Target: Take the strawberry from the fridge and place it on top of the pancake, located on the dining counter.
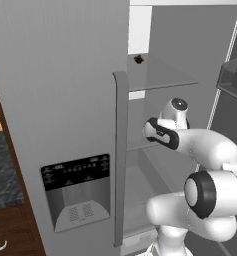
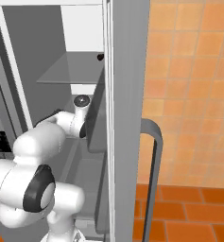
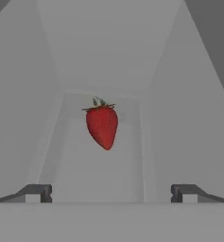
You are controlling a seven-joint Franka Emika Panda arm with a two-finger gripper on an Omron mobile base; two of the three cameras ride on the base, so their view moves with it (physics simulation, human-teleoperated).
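Observation:
The red strawberry (image 3: 102, 125) with its green cap lies on the pale floor of a fridge compartment, straight ahead of my gripper (image 3: 111, 194). The gripper is open, its two dark fingertips (image 3: 38, 193) spread wide, and the berry sits beyond them, untouched. The light-grey fridge (image 1: 65, 100) has its right door swung open, and my arm's wrist (image 1: 162, 132) reaches into the interior below the glass shelf (image 1: 160, 77). The pancake and the dining counter are out of view.
A small blackish item (image 1: 138, 59) sits on the upper glass shelf. The shut left door carries a long vertical handle (image 1: 120, 150) and a black dispenser panel (image 1: 77, 192). The open door (image 2: 127, 94) with its handle (image 2: 153, 165) stands close on my right, before an orange tiled wall (image 2: 193, 94).

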